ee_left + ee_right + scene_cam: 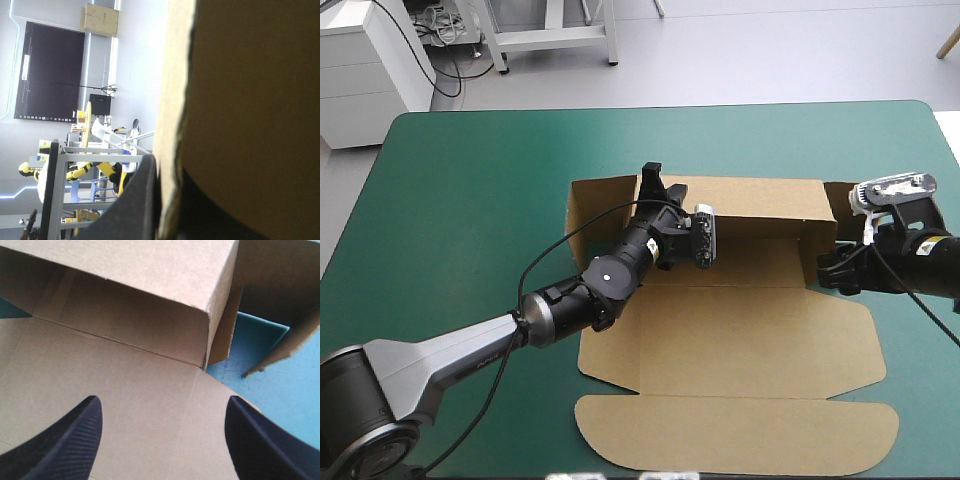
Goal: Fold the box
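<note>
The brown box (740, 340) lies on the teal-green cover, its base and rounded lid flap flat toward the near edge. Its far wall (760, 205) stands raised. My left gripper (658, 190) is at the left end of that wall's top edge. In the left wrist view the board's edge (172, 125) runs between the black fingers (140, 200), so the gripper (167, 200) is shut on it. My right gripper (825, 272) hovers at the box's right side. Its wrist view shows it open (162, 400) over the flat base, facing the raised wall (150, 270) and a corner flap (280, 285).
Bare teal-green cover (470, 200) stretches left of the box and along the far edge. A narrow strip of cover (260, 370) shows beyond the box's right far corner. The left arm (560, 310) crosses the box's left edge.
</note>
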Robot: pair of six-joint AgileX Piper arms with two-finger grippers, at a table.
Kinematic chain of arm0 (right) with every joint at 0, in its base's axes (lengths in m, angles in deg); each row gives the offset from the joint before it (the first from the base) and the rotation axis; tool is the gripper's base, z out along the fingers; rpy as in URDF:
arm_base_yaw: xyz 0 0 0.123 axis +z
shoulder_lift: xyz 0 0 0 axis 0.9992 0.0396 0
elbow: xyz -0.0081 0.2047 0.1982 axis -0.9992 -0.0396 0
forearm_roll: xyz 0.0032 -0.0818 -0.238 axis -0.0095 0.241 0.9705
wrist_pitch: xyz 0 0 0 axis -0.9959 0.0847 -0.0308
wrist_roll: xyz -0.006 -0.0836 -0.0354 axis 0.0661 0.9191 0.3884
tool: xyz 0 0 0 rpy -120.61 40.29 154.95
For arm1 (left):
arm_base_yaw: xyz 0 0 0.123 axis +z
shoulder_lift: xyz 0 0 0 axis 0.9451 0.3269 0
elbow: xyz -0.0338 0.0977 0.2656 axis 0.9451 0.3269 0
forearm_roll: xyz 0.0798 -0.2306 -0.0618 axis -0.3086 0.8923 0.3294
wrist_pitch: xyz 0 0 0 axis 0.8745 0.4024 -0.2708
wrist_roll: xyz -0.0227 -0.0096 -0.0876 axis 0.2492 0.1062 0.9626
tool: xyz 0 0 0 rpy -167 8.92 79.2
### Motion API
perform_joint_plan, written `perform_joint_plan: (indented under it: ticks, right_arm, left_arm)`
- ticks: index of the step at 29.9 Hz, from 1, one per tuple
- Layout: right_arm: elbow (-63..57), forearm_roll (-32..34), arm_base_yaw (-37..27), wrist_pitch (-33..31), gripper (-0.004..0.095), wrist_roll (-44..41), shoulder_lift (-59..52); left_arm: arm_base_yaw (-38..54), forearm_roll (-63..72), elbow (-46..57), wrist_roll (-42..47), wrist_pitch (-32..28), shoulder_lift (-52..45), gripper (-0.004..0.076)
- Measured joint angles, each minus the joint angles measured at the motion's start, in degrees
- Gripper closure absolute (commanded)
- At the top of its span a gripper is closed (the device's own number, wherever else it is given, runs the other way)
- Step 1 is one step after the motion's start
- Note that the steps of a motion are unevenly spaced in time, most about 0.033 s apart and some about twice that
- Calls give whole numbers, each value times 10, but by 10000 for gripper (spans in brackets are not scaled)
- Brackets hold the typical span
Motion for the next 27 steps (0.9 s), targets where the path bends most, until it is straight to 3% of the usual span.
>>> perform_joint_plan:
  ticks: [7, 15, 27]
  right_arm:
    - [27, 5, 0, -9, 263, -11, 0]
    - [35, 73, 0, 34, 263, -111, 11]
    - [174, 90, 0, 38, 263, -141, 152]
  left_arm:
    - [5, -9, 0, 22, -11, 0, 731]
    - [5, -26, 27, -16, -18, -6, 731]
    - [5, -34, 35, -32, -15, -4, 731]
